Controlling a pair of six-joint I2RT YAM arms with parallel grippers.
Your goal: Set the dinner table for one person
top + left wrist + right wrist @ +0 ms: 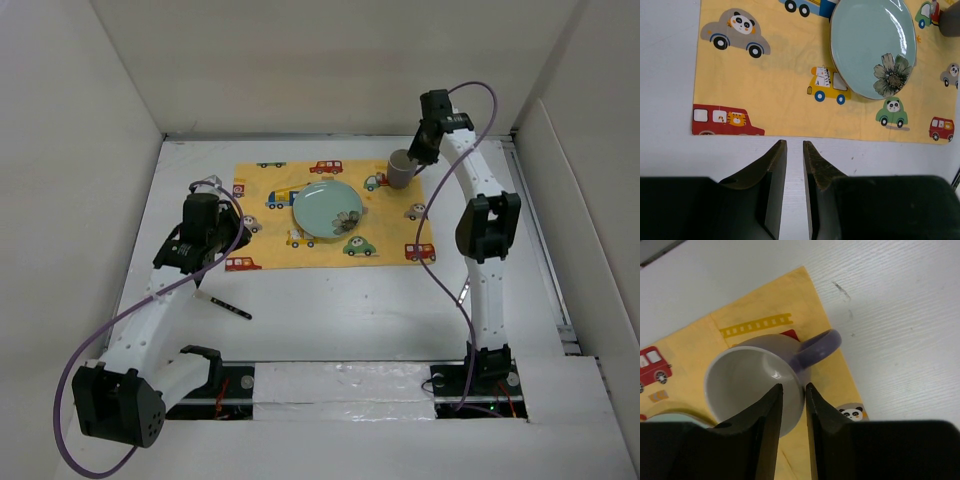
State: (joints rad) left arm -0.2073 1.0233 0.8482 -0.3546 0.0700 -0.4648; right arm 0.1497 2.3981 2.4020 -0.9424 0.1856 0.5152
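The white dinner table (350, 310) carries a yellow car-print placemat (390, 245). A pale teal plate (328, 210) with a flower print lies at its middle. A grey mug (402, 170) with a purple handle stands upright on the mat's far right corner. My right gripper (418, 158) is partly open at the mug's (750, 380) rim beside the handle, with one finger inside and one outside (794, 387). My left gripper (212, 258) hovers near the mat's near left corner, and its jaws (795, 145) are partly open and empty over bare table. A thin dark utensil (228, 307) lies on the table near the left arm.
White walls enclose the table on the left, back and right. A metal rail with the arm bases (350, 385) runs along the near edge. The plate (867, 45) and the placemat (780, 60) lie ahead of the left gripper.
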